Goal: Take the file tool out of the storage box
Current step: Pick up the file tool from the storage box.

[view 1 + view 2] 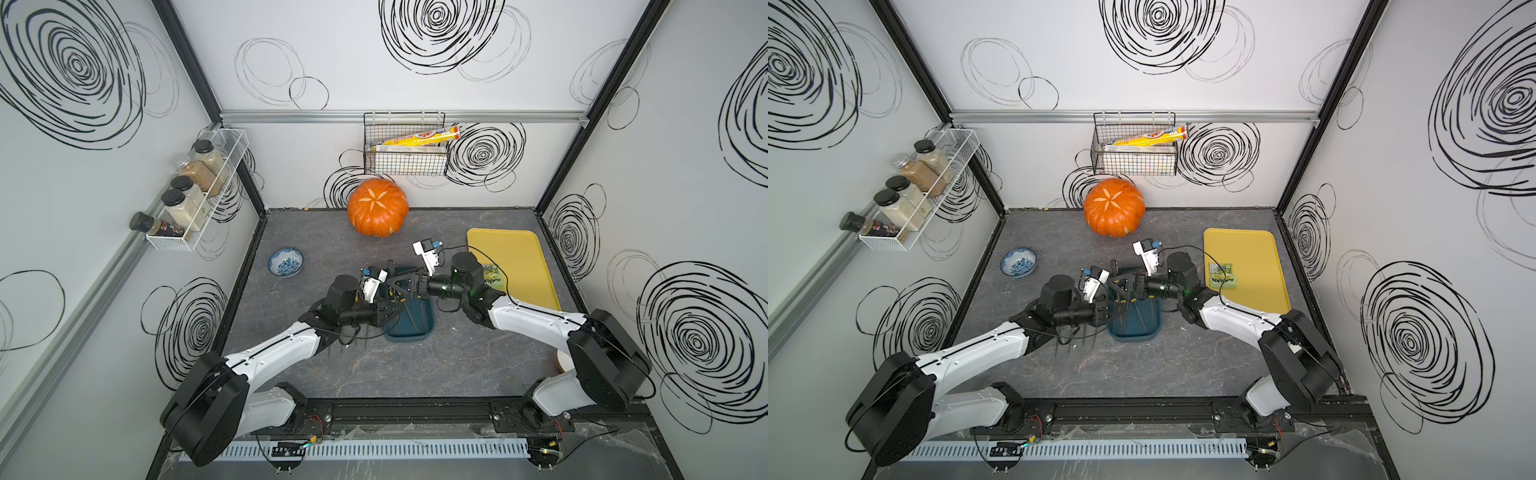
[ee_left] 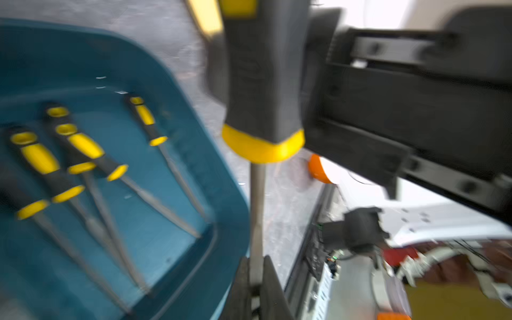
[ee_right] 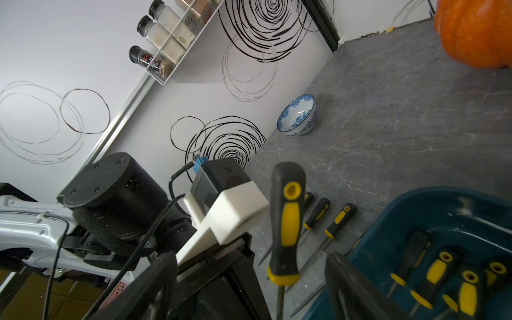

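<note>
Four tools (image 3: 318,212) lie by storage box (image 1: 409,337); left end effector (image 2: 256,267) pinches file (image 2: 263,83), right end effector (image 3: 252,273) spread.

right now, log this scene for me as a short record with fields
held file: black and yellow handle, in the air
left gripper: shut on its metal shaft
right gripper: open, straddling its handle without touching
storage box: teal, several loose files lying inside
table: four files lying beside the box
also there: pumpkin, bowl, yellow tray
</note>
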`<state>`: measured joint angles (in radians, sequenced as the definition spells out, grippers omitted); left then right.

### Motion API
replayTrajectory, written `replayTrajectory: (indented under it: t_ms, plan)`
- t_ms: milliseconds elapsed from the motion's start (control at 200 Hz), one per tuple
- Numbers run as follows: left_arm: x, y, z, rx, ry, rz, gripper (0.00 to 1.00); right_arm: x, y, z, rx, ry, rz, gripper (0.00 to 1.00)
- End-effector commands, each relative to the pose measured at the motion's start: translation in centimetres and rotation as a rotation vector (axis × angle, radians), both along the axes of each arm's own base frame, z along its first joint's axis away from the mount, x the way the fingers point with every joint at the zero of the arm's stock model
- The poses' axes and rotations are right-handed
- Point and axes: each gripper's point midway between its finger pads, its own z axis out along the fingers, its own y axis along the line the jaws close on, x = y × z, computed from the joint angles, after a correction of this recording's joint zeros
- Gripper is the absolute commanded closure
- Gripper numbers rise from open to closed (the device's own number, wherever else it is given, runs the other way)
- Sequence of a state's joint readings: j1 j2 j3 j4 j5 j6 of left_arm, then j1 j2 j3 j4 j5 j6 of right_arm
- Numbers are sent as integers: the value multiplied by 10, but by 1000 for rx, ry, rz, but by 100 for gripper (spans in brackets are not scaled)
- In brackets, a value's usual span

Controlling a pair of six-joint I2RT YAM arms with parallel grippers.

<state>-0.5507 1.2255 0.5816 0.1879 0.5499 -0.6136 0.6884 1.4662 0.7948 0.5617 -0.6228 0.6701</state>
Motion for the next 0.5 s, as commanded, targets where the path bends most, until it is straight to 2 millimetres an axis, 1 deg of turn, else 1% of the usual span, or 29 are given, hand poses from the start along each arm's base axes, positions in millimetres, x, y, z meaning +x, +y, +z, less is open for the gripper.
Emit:
replayTrajectory:
  t_ms: [0, 105, 225, 285, 320, 360, 411, 491]
  plan:
    - [22, 34, -22, 257, 45, 195, 100, 5, -19, 10, -134, -130, -61, 12]
    - [18, 62, -39, 454, 138, 262, 100, 14, -48, 1, -289, -211, -186, 12]
    - [4, 64, -34, 526, 215, 188, 100, 11, -69, -2, -334, -268, -255, 11]
    - [-1, 73, -31, 576, 248, 205, 100, 8, -74, 1, -337, -286, -265, 11]
    - [-2, 82, -32, 618, 266, 225, 100, 7, -77, 3, -345, -302, -273, 11]
    - [-6, 95, -35, 687, 297, 257, 100, 7, -83, 2, -362, -318, -294, 11]
    - [-14, 113, -43, 771, 351, 284, 100, 11, -93, 1, -392, -343, -346, 10]
    - [-23, 134, -58, 851, 442, 308, 100, 20, -109, 1, -435, -377, -444, 10]
